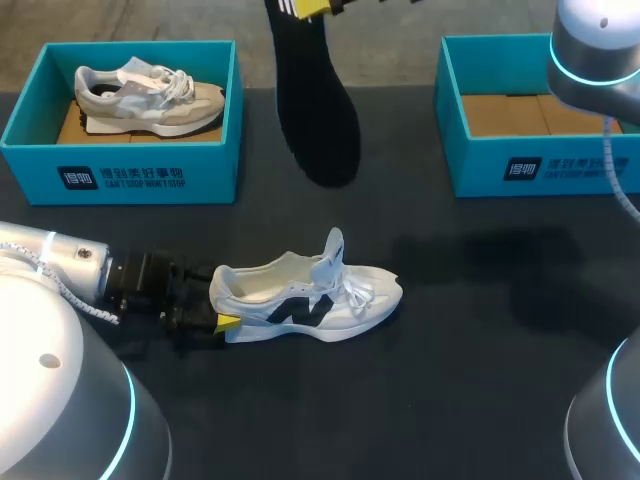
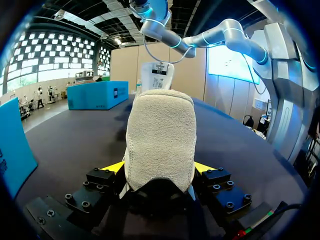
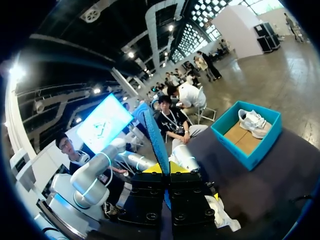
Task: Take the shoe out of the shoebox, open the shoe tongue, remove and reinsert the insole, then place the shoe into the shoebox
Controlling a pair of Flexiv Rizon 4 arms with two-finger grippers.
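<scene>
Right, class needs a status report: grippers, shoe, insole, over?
Left gripper shut on white shoe heel, shoe upright on table. Right gripper shut on black insole, held aloft. Nothing between them.

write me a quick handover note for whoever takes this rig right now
Left gripper: shut on the heel of the white shoe, which stands on the table.
Right gripper: shut on the black insole, held in the air above the table.
Done: shoe out, tongue up, insole removed.
Remaining: reinsert the insole, box the shoe; the right shoebox is empty, the left shoebox holds a grey shoe.
</scene>
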